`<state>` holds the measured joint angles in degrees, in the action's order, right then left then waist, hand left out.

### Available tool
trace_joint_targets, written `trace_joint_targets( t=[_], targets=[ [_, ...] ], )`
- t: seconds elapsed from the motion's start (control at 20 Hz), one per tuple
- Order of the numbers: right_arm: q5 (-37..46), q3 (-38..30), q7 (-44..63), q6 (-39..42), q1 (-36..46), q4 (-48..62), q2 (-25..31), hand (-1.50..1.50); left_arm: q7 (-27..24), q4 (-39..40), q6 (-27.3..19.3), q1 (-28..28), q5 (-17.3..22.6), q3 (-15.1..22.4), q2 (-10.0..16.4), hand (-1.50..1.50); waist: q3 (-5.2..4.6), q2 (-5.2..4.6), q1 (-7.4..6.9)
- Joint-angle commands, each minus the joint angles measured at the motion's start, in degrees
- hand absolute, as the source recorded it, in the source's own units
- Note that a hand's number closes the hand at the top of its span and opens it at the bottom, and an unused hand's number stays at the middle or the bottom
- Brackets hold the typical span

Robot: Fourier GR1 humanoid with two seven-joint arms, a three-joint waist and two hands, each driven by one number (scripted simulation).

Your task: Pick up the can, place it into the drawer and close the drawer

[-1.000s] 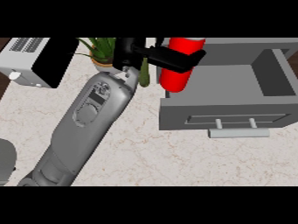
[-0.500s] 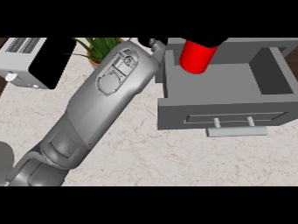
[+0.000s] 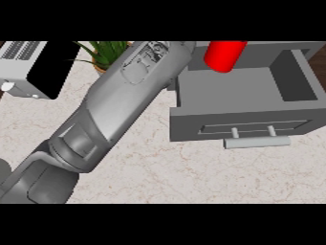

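Fingers of the left hand are hidden past the wrist, state not determinable; can sits above the open drawer's rear, placing apparently underway, next requiring lowering, release, then closing.

The pale marbled counter carries a toaster, potted plant and open drawer
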<state>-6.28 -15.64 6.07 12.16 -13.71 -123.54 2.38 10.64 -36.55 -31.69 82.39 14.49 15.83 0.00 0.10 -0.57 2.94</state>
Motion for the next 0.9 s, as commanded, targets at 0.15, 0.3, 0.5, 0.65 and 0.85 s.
trace_joint_targets(
  t=[0.15, 0.3, 0.5, 0.65, 0.85],
  targets=[
    [1.9, 1.7, -0.6, 0.1, 0.7, 0.7, -0.5, -1.5, -3.1, 5.9, -2.3, 2.0, 6.5, 6.2, 0.0, 1.5, 0.04, -0.23, 1.42],
    [2.2, 1.5, 0.6, -1.4, 3.2, 1.0, -0.4, -1.5, -4.4, 8.8, -1.8, 3.0, 8.6, 6.8, 0.0, 1.5, 0.06, -0.53, 2.0],
    [1.2, 0.4, -1.7, -0.6, 3.2, 3.8, -0.3, -1.5, -7.1, 12.2, -1.6, 3.8, 9.1, 8.0, 0.0, 1.5, 0.08, -0.6, 1.99],
    [0.1, -0.8, -1.1, -0.3, 5.2, 5.9, 1.1, -1.5, -9.1, 11.1, -5.2, 1.0, 11.0, 11.7, 0.0, 1.5, 0.12, -0.79, 3.05],
    [3.4, 1.8, -1.7, -2.1, 5.9, 4.9, -0.8, -1.5, -12.6, 12.7, -2.5, 0.0, 11.7, 12.9, 0.0, 1.5, 0.06, -0.86, 2.21]
  ],
)
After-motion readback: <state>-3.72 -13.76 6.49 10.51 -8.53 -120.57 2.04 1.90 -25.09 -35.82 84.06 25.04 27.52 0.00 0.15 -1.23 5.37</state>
